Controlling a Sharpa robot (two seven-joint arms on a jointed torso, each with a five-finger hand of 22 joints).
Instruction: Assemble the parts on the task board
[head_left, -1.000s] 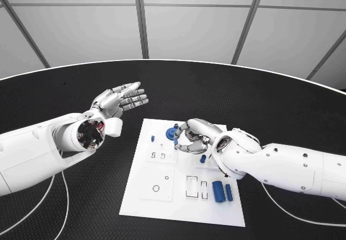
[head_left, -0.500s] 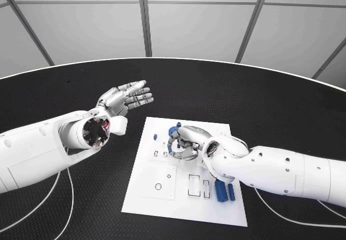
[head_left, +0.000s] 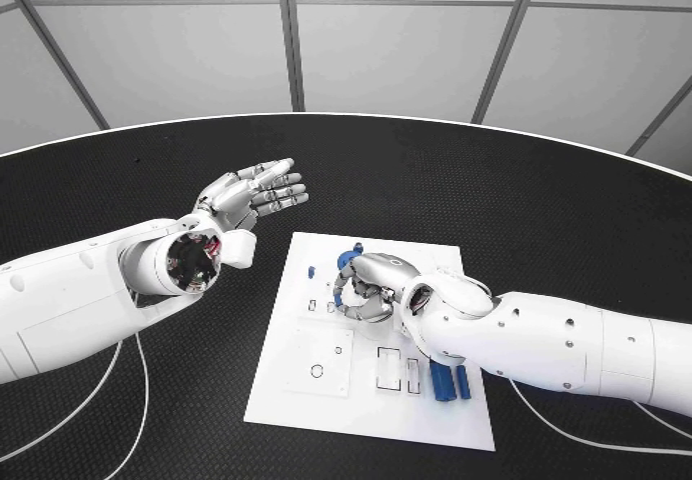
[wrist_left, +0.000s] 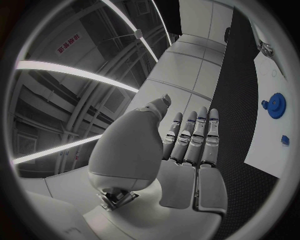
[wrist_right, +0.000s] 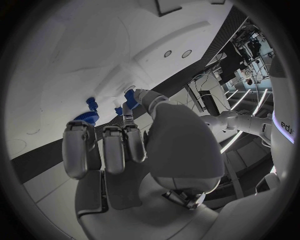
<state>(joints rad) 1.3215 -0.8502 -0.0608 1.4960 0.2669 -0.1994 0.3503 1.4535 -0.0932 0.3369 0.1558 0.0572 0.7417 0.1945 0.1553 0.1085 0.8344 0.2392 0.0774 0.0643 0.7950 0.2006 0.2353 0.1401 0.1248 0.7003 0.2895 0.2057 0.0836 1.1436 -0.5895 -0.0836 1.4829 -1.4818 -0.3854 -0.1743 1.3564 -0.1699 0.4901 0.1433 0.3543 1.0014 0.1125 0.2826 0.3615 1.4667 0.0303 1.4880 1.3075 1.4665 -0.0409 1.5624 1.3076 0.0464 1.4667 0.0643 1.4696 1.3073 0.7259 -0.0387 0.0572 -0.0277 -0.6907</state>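
Right hand (head_left: 372, 287) now sits over the upper middle of the task board (head_left: 325, 395), shifted only slightly from a second ago, when it was already there by the blue gear. Fingers curled; the right wrist view shows a small blue part (wrist_right: 130, 98) pinched at the fingertips, with the blue gear (wrist_right: 83, 118) just beyond them on the board. In the head view the gear (head_left: 346, 262) peeks out at the far side of this hand. Two blue cylinders (head_left: 449, 381) lie by the wrist, untouched. Left hand (head_left: 255, 194) hovers off the board, well apart from it, fingers straight and apart, holding nothing; barely moved. Judgement: the carried part is being lined up for seating near the gear; most assembly remains.
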